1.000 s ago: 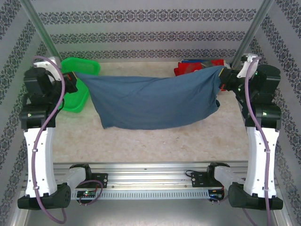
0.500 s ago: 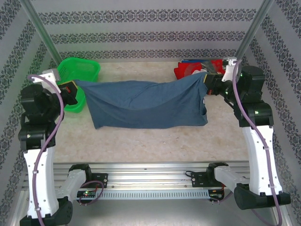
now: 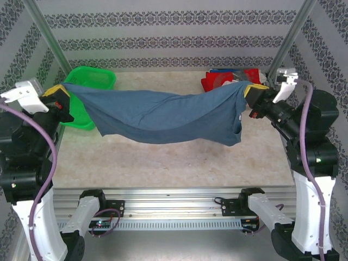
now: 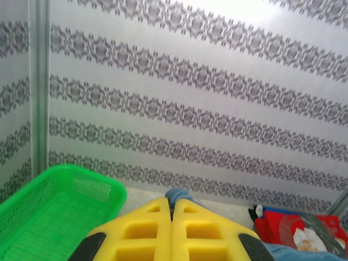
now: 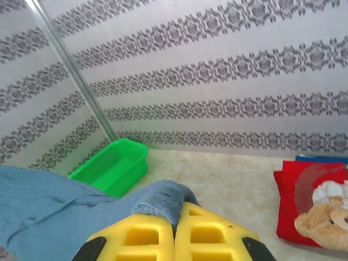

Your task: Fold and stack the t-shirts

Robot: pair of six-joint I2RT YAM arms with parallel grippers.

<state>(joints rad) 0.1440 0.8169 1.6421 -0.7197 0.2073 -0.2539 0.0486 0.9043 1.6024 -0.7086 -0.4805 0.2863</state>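
Nearest, the table (image 3: 174,163) is lying pale in front of the two arm bases; above its middle the blue tee (image 3: 163,117) is hanging like a hammock, stretched sideways between the two grippers and sagging in the centre; whether its lowest fold is brushing the table cannot be told. At one end the left gripper (image 3: 62,89) is pinching the cloth, its yellow jaws pressed together with a small tuft of blue poking out between them; at the other end the right gripper (image 3: 251,89) is clamping a bunched edge in the same way, jaws closed on the fabric.

Judging by the droop, the tee is behaving as light, limp cloth with no stiffness of its own; it is going to drape wherever it is let down, and a small pinch could be slipping under a hard pull. Holding it at two opposite edges and keeping it taut is looking like the safest grip for laying it flat.

Farther back, a green basket (image 3: 92,76) is sitting at the far left just behind the left gripper; at the far right a red tee (image 3: 215,81) with a bear print is lying folded, a dark blue edge showing behind it.
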